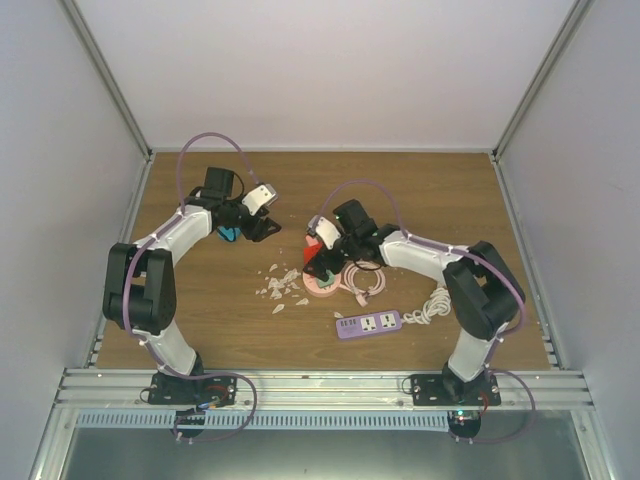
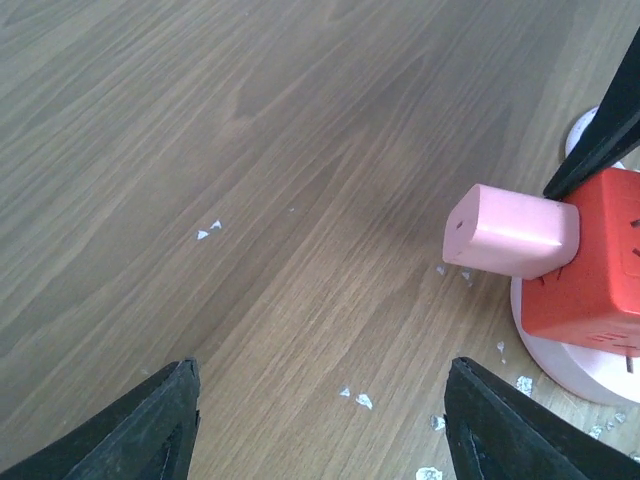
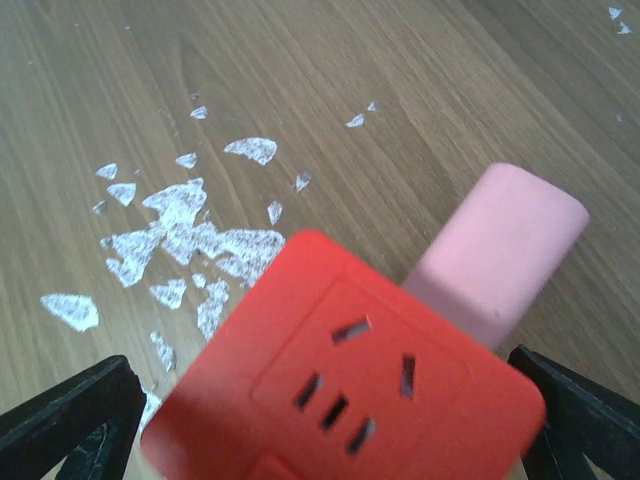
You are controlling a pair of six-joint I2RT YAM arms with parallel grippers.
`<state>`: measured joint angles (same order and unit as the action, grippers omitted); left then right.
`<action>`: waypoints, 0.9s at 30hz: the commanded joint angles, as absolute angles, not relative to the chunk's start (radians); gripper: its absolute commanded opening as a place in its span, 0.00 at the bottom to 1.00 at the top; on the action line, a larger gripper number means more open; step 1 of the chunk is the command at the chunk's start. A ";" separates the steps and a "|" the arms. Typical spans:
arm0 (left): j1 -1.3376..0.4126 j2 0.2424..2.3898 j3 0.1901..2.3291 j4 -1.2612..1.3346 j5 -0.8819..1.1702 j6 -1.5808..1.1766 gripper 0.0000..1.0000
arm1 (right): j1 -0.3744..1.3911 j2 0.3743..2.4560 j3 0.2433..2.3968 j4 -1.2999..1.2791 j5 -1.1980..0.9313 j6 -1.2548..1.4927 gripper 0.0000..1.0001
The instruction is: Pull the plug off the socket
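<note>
Top external view first: the wooden table (image 1: 420, 190) fills the cell, and my two arms reach in over it from the near edge. Near the front right lies a purple power strip (image 1: 369, 324) with its pale cord (image 1: 432, 306) coiled beside it; it is well apart from the thing I care about.

That thing is the red socket cube (image 3: 340, 385), sitting at about the table's centre on a round pinkish-white base (image 2: 570, 365). In my right wrist view its upper face shows a group of dark slots. The pink plug (image 2: 510, 232) juts sideways out of one face of the cube, still seated in it. It is a smooth, rounded block, matte pale pink, with one small dark dot on its end face. It points toward my left arm.

My right gripper (image 3: 330, 415) straddles the cube, one black finger at either side of it in the wrist view; whether the pads actually press on it I cannot tell. From the left wrist camera one of those dark fingers (image 2: 600, 130) comes down at the cube's top.

My left gripper (image 2: 320, 425) hangs spread wide with bare wood between its fingers, holding nothing, the plug just ahead and to its right.

Smallest of all, white paper scraps (image 3: 185, 235) litter the wood beside the cube.
</note>
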<state>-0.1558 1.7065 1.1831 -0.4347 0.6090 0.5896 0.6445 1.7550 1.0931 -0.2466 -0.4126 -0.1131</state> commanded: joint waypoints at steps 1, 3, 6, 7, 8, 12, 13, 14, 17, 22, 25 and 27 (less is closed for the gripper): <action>-0.161 1.672 1.160 -0.386 0.571 0.560 0.68 | 0.685 1.825 1.158 -0.288 -0.277 -0.018 1.00; -0.162 1.660 1.160 -0.391 0.565 0.553 0.68 | 0.687 1.852 1.172 -0.296 -0.260 -0.006 1.00; -0.161 1.640 1.156 -0.395 0.574 0.549 0.68 | 0.687 1.867 1.170 -0.283 -0.235 -0.003 0.99; -0.162 1.635 1.155 -0.396 0.577 0.551 0.68 | 0.686 1.870 1.170 -0.282 -0.229 -0.008 0.98; -0.162 1.632 1.154 -0.396 0.578 0.550 0.68 | 0.685 1.872 1.170 -0.279 -0.221 -0.013 0.96; -0.162 1.631 1.144 -0.401 0.585 0.558 0.68 | 0.674 1.872 1.182 -0.281 -0.251 -0.068 0.90; -0.161 1.633 1.142 -0.402 0.585 0.559 0.69 | 0.672 1.874 1.192 -0.296 -0.264 -0.085 0.88; -0.161 1.635 1.141 -0.403 0.586 0.557 0.69 | 0.672 1.874 1.200 -0.305 -0.272 -0.102 0.85; -0.162 1.630 1.134 -0.410 0.611 0.568 0.69 | 0.666 1.870 1.212 -0.313 -0.295 -0.157 0.71; -0.161 1.625 1.121 -0.422 0.650 0.593 0.69 | 0.635 1.880 1.230 -0.348 -0.397 -0.260 0.58; -0.151 1.624 1.111 -0.469 0.729 0.667 0.69 | 0.622 1.872 1.220 -0.365 -0.493 -0.381 0.52; -0.142 1.622 1.102 -0.502 0.794 0.729 0.70 | 0.620 1.859 1.216 -0.390 -0.586 -0.481 0.50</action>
